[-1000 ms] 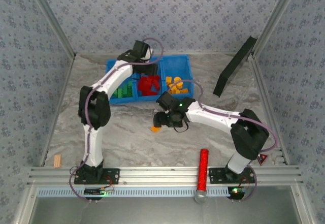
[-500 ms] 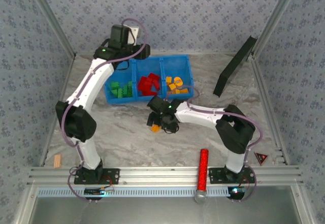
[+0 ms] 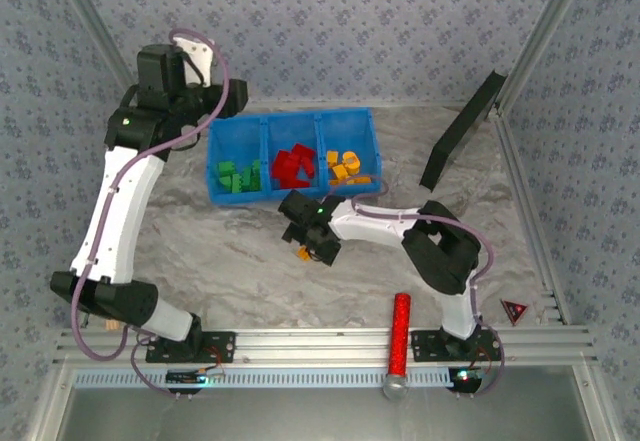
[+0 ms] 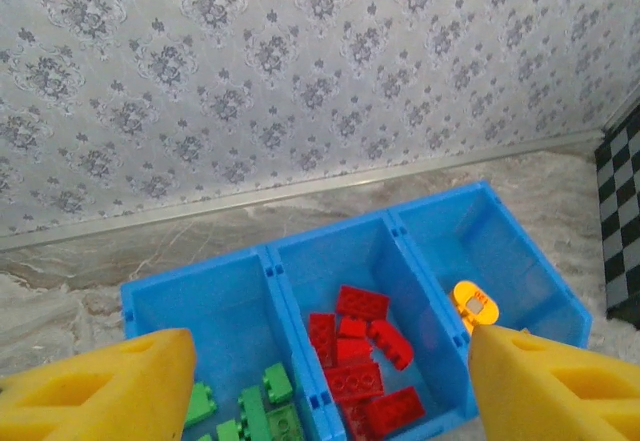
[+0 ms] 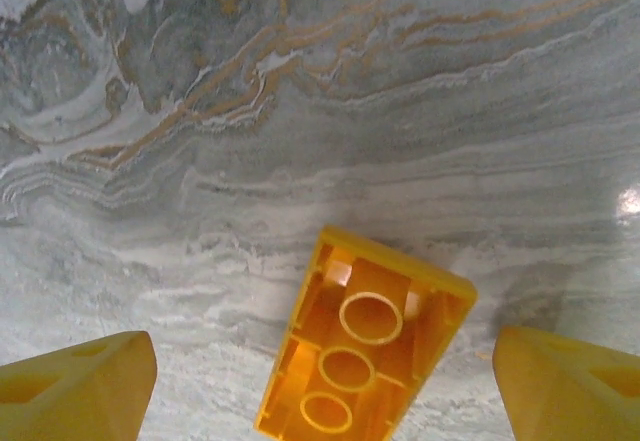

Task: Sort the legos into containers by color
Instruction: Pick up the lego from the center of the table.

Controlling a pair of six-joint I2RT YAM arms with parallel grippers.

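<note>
Since the earlier frame the left arm (image 3: 120, 191) is back at far left, off the tray (image 3: 345, 119), and the right gripper (image 3: 312, 245) is further left, over the orange brick (image 3: 302, 254) on the table (image 3: 230, 261) just near of the tray.

Left wrist: the left gripper (image 4: 330, 333) is wide and empty above the tray.

Right wrist: fingers (image 5: 80, 381) stand wide either side of the brick, hollow side up, untouched. It looks light, stiff and smooth, so pinch its long sides.
</note>
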